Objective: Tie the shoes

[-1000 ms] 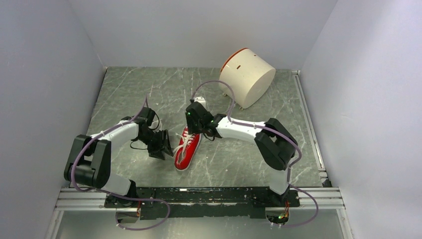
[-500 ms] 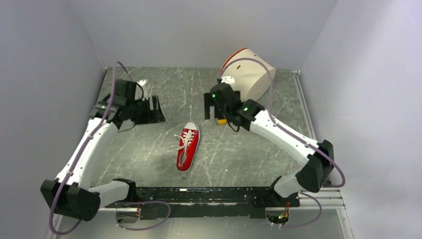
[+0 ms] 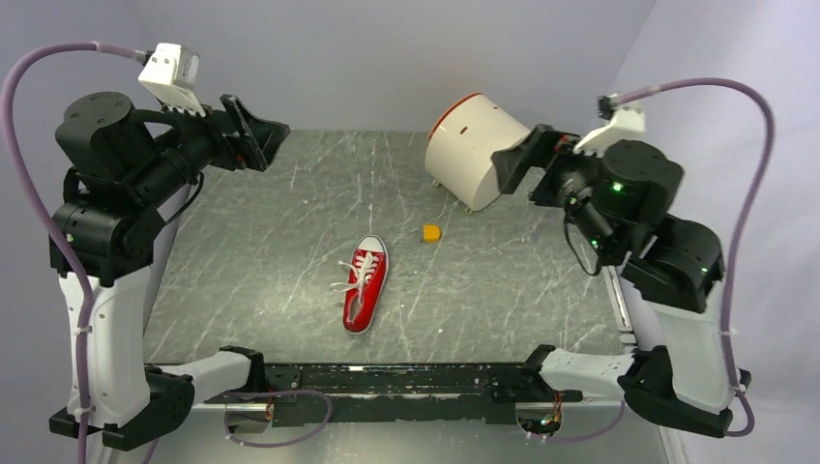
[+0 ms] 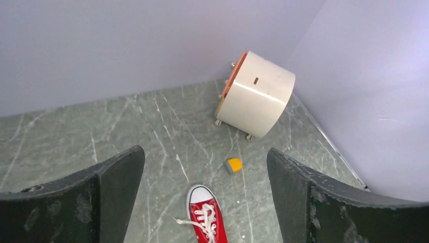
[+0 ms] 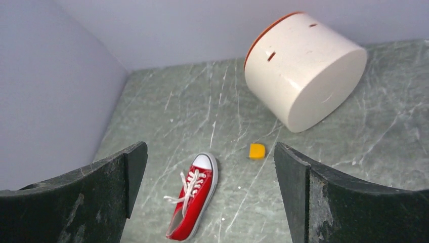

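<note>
Both arms have lifted up and away from the red canvas sneaker (image 3: 366, 285), which they crowded a second ago. The left gripper (image 3: 256, 133) now hangs high over the far left corner of the tabletop (image 3: 280, 242), and the right gripper (image 3: 517, 164) is high by the far right edge. Each pair of jaws stands spread wide, gripping nothing (both wrist views look straight through the gap). The sneaker lies near the tabletop's middle, toe cap toward the far edge, with its white laces (image 3: 345, 286) trailing loose to its left. A small yellow block (image 3: 431, 232) sits apart, beyond the toe. A white drum with an orange rim (image 3: 479, 150) lies on its side near the far right corner.
</note>
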